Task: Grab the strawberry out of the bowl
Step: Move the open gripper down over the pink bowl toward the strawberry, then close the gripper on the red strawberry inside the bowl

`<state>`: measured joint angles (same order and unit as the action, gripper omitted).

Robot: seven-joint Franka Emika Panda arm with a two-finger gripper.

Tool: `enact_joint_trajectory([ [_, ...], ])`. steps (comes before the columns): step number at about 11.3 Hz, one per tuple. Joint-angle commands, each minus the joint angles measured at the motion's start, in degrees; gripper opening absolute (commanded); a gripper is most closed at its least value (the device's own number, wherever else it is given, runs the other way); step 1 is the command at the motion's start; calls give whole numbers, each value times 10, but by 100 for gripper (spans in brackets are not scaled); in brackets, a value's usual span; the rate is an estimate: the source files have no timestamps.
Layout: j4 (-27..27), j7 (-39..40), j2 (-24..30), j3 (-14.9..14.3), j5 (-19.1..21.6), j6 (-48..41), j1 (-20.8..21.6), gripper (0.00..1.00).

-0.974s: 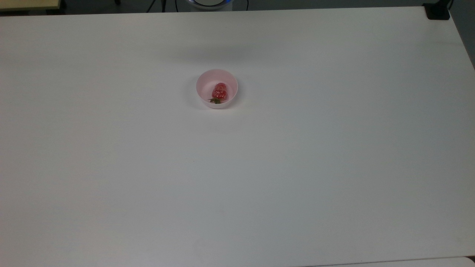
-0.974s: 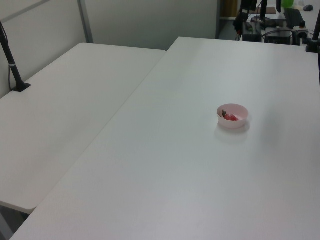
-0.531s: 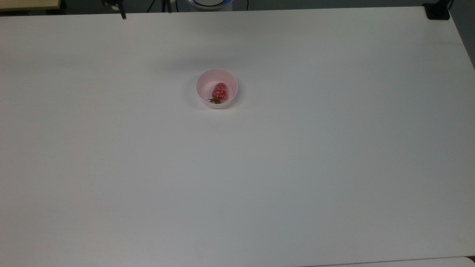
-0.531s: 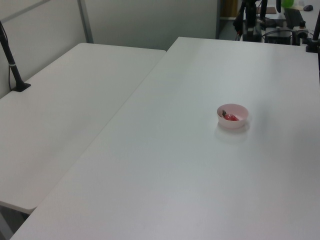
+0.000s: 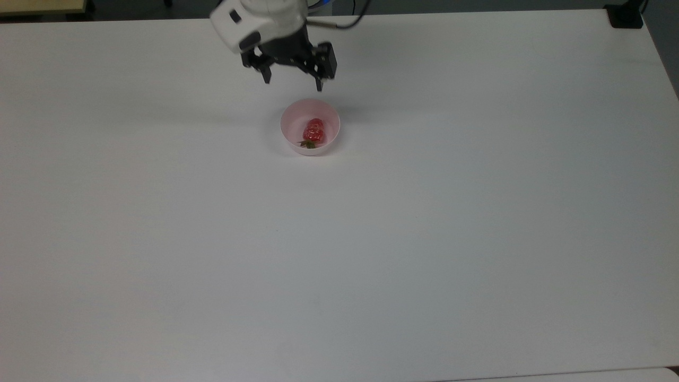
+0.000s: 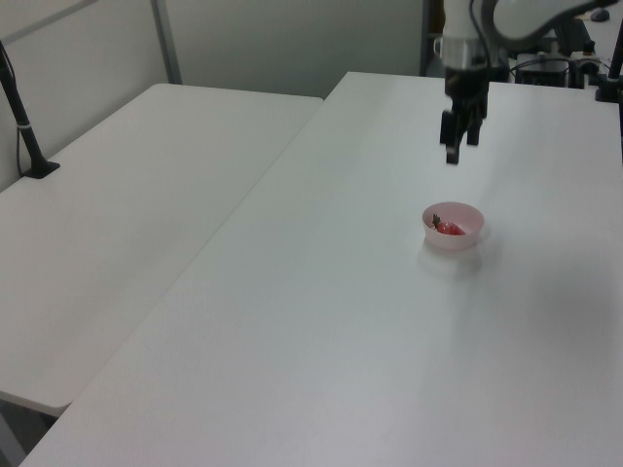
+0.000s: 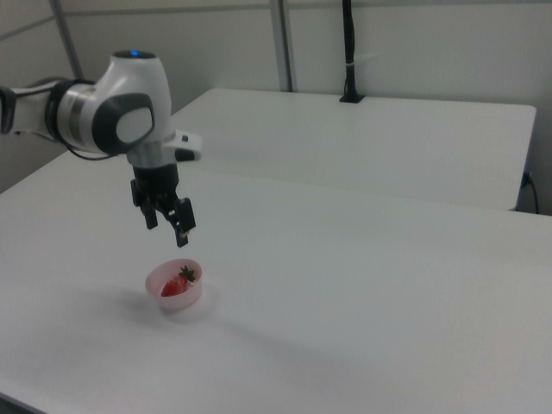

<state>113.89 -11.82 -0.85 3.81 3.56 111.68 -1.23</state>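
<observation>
Item: one red strawberry [image 5: 313,131], green cap toward the top view's bottom, lying inside a pale pink bowl [image 5: 293,118] on a white bench [image 5: 424,239]; gripper [image 5: 293,80] raised above the bowl's far rim, fingers [image 5: 320,84] apart, holding nothing.

the white robot arm [image 5: 265,21] is cut off by the top view's upper edge; in the left view the pale pink plastic bowl's [image 6: 454,236] near wall hides the lower part of the small glossy red strawberry [image 6: 449,228].
</observation>
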Motion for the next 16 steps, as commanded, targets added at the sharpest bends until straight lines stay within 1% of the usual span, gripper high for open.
enact_joint_trajectory([
  [1, 14, -34, -62, -2, 7, 40, 23, 96],
  [2, 14, -34, -76, 3, 6, 49, 23, 84],
  [4, 14, -36, -91, 4, 6, 56, 23, 58],
  [5, 14, -48, -93, 6, 6, 72, 23, 55],
  [7, 12, -62, -110, 17, 4, 98, 22, 56],
  [9, 12, -62, -123, 17, -6, 107, 18, 59],
  [11, 12, -62, -136, 17, -22, 115, 18, 71],
  [12, 12, -62, -137, 17, -39, 115, 18, 77],
  [13, 13, -62, -138, 18, -51, 115, 18, 79],
  [14, 12, -62, -145, 18, -52, 115, 19, 79],
  [15, 12, -62, -150, 20, -53, 116, 21, 76],
  [16, 12, -62, -151, 21, -53, 115, 21, 61],
])
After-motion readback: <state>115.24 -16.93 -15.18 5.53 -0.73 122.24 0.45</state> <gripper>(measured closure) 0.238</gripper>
